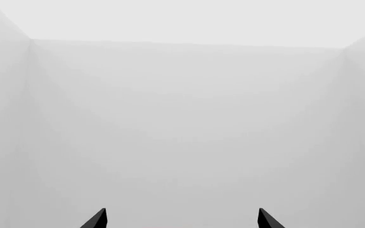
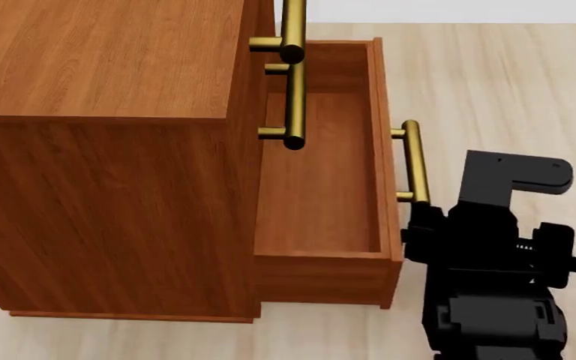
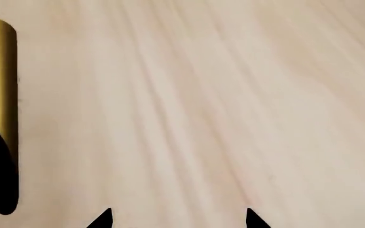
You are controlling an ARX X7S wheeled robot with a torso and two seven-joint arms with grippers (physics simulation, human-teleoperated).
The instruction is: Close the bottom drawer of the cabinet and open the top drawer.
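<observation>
- Standing pulled well out: the bottom drawer (image 2: 320, 187), its box bare inside, projecting toward 3 o'clock from the cabinet (image 2: 108, 150) in the head view.
- Cabinet fills the 9 to 12 o'clock part of that view; wood-grain top and side panel visible.
- Bottom drawer handle (image 2: 412, 161), a brass bar, sits on the drawer front at about 3 o'clock from the box.
- Top drawer (image 2: 265, 15): only a sliver of its front edge shows at 12 o'clock. Its handle (image 2: 292, 30) lies close to the cabinet front, so the drawer looks shut or nearly so.
- A 3rd brass bar, the middle handle (image 2: 294, 105), lies just below that, over the open box.
- Right arm (image 2: 493, 255), black, sits at 4 to 5 o'clock, just beside the near end of the bottom handle. Contact: cannot tell.
- Right gripper (image 3: 177, 217): 2 dark fingertips (image 3: 101, 219) set apart, nothing between them, pale plank floor (image 3: 220, 95) beyond. The brass bar lies off to one side, outside the gap.
- Left gripper (image 1: 182, 218): tips spread wide, nothing held, facing blank white walls (image 1: 182, 118). Not seen in the head view.
</observation>
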